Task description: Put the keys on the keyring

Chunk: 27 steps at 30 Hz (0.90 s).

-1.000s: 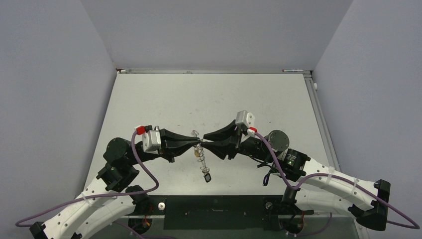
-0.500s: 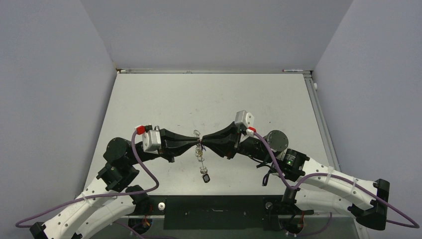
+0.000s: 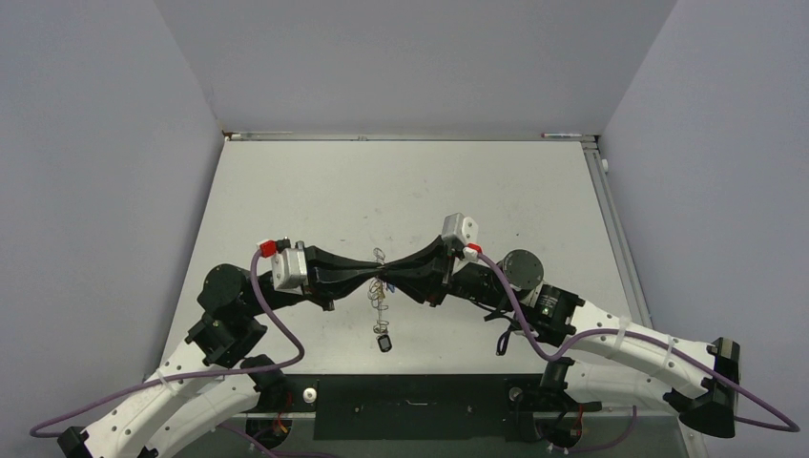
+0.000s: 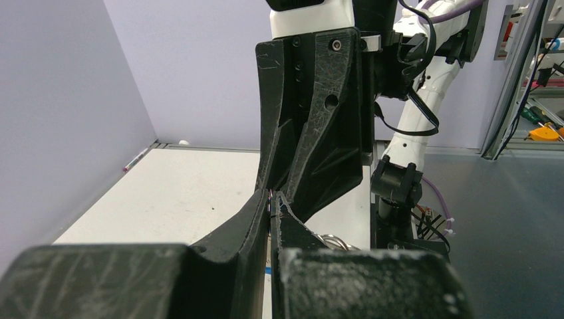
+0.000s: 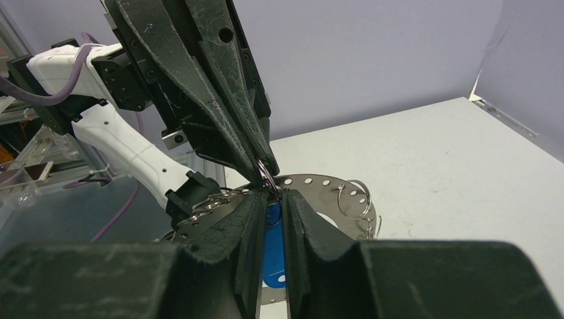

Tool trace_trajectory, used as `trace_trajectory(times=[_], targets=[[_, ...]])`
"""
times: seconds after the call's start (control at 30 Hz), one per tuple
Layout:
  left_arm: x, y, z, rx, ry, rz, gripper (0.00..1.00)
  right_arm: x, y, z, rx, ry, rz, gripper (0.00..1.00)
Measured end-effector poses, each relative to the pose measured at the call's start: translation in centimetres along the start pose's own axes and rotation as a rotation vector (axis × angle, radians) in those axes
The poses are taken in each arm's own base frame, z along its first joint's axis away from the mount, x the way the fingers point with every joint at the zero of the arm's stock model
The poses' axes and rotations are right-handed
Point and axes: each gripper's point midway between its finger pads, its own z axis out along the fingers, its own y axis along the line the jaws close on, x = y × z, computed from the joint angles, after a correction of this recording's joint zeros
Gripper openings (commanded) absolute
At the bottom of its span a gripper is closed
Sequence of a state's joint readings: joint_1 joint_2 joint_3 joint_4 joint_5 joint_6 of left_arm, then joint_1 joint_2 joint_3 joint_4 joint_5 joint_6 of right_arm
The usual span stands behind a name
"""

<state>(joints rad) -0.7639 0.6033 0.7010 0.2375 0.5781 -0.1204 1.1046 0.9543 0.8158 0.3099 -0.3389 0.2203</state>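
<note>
My two grippers meet tip to tip above the middle of the table. The keyring (image 5: 319, 181) is a flat silvery hoop with holes along its rim, held upright between them. It carries small wire rings (image 5: 352, 198). My left gripper (image 3: 374, 278) is shut on a thin wire ring at the hoop's top edge. My right gripper (image 5: 274, 196) is shut on a blue-headed key (image 5: 273, 266), which fills the gap between its fingers in front of the hoop. In the top view a string of rings (image 3: 382, 303) hangs below the tips, ending in a dark-headed key (image 3: 384, 342).
The pale table (image 3: 315, 191) is walled by grey panels at the left, back and right. A dark strip (image 3: 410, 396) with the arm bases runs along its near edge. Purple cables (image 3: 286, 334) loop beside both arms.
My right gripper has slid left to the left gripper's tips and closed on the blue-headed key. The hanging rings and dark key swung slightly left. The left arm stayed put.
</note>
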Motion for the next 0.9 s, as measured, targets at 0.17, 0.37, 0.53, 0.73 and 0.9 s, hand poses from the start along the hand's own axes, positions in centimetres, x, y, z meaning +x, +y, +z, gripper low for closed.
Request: trace_trajectory(times=[0.17,0.37,0.53,0.73,0.9], targets=[[0.0,0.0,0.0,0.005,-0.002,-0.004,0.00,0.3,0.4,0.1,-0.020,0.003,0.002,0.31],[0.0,-0.5,-0.1,0.025,-0.001,-0.013,0.00,0.4,0.3,-0.6,-0.013,0.040,-0.037,0.48],[-0.1,-0.7,-0.1,0.040,-0.005,-0.017,0.00,-0.8,0.5,-1.7,-0.012,0.059,-0.089,0.51],[-0.8,-0.9,0.0,0.053,-0.031,-0.010,0.00,-1.4,1.0,-2.0,-0.040,0.079,-0.135,0.47],[-1.1,-1.1,0.0,0.063,-0.043,-0.014,0.00,-0.8,1.4,-1.5,-0.078,0.111,-0.140,0.44]])
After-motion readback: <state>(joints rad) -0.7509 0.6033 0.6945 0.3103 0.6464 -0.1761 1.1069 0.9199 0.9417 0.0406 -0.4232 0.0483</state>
